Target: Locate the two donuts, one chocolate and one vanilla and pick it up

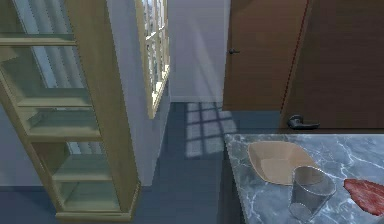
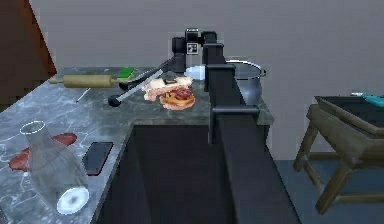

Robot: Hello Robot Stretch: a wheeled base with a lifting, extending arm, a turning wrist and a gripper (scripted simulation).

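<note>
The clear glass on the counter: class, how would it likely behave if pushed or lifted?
The glass stands tall on the counter, so a high push would probably tip it. Its smooth clear wall looks slippery and breakable; seemingly empty, probably light.

Bare bench lies free at middle left, hemmed by a rolling pin above, a glass and phone below, and a pot at upper right.

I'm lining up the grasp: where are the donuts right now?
In the arm side view's middle, the donuts lie on the marble counter, just left of the arm and right of the rolling pin.
</note>
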